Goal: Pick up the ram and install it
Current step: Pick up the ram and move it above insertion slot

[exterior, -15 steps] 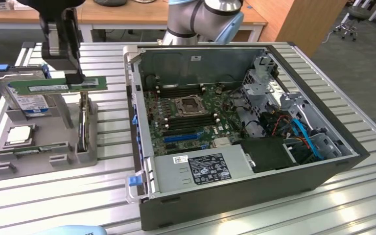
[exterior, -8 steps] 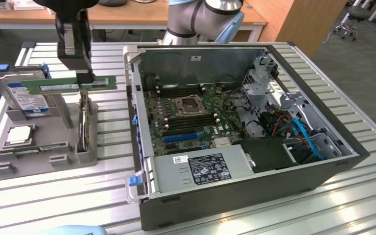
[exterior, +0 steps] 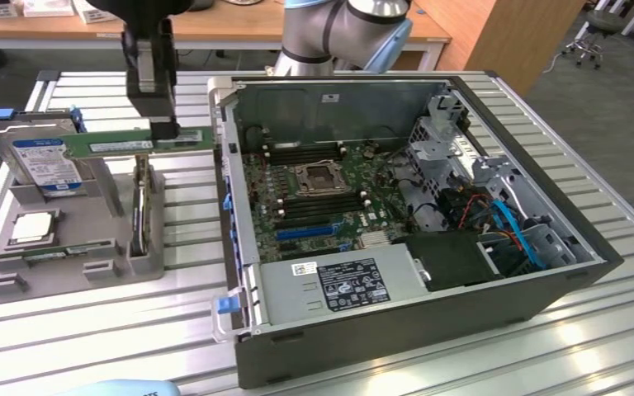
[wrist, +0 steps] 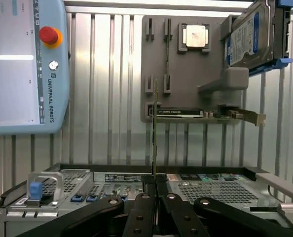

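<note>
The ram (exterior: 108, 145) is a long green stick held level in the air above the grey holder tray (exterior: 75, 268), at the exterior view's left. My gripper (exterior: 167, 134) comes down from above and is shut on the stick near its middle, a little toward the computer case (exterior: 405, 206). In the wrist view the ram (wrist: 155, 128) appears edge-on as a thin line rising from between my gripper (wrist: 155, 183) fingers, over the case edge. The motherboard (exterior: 317, 190) with its dark memory slots (exterior: 306, 153) lies open inside the case, to the right of the held stick.
A blue-labelled hard drive (exterior: 42, 158) stands in the tray, and a square silver CPU (exterior: 33, 226) lies in front of it. An expansion card (wrist: 205, 114) sits in a tray slot. A teach pendant (wrist: 25, 64) lies on the slatted table.
</note>
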`<state>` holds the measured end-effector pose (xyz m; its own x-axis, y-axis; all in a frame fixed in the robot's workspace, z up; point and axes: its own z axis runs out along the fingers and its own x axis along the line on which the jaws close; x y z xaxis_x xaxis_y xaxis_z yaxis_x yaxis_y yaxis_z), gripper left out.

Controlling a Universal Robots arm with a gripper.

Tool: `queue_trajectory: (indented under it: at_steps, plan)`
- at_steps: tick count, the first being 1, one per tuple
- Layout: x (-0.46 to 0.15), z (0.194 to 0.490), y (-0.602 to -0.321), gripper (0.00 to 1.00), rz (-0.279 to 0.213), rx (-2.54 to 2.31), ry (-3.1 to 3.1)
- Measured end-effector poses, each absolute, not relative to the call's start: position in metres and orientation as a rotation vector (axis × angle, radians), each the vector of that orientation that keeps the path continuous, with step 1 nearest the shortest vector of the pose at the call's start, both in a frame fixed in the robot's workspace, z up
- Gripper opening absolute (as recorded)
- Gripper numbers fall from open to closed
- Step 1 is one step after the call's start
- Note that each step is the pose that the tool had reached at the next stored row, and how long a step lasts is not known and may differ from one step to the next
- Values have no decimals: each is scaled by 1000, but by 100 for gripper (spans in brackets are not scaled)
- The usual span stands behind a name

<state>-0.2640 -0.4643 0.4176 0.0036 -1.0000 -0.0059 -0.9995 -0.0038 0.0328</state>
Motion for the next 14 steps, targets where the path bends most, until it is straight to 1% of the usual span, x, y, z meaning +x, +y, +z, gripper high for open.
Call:
queue_trajectory:
  at_steps: [14]
  plan:
    - [-231,418,-464,12,-43,2214,-2201]
